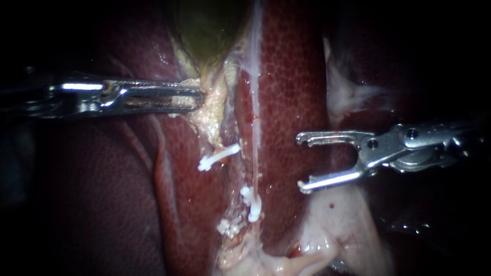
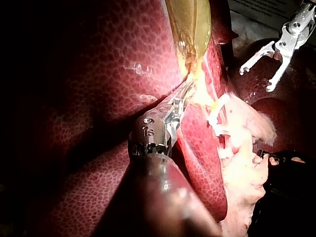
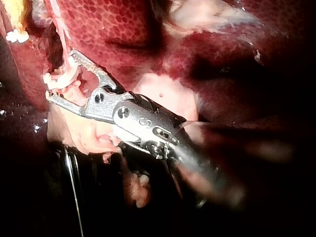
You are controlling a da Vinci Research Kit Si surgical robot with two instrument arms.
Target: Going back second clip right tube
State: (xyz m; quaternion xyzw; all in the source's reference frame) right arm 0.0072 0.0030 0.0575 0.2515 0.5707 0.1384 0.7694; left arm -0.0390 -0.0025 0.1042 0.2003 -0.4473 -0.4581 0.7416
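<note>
Judging the white plastic clip (image 1: 253, 203) seated, I am readying my open-jawed, empty steel right instrument (image 1: 302, 162) for retreat; my steel left instrument (image 1: 198, 97) is clamping yellowish tissue (image 1: 214, 111).

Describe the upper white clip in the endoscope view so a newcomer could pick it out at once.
Find the greenish gallbladder and follow the yellowish tissue beneath it, gripped by the left instrument. Just below sits the white clip. Unlike the lower clip, upright on the thin pale tube, this one lies slanted, left of that tube.
</note>
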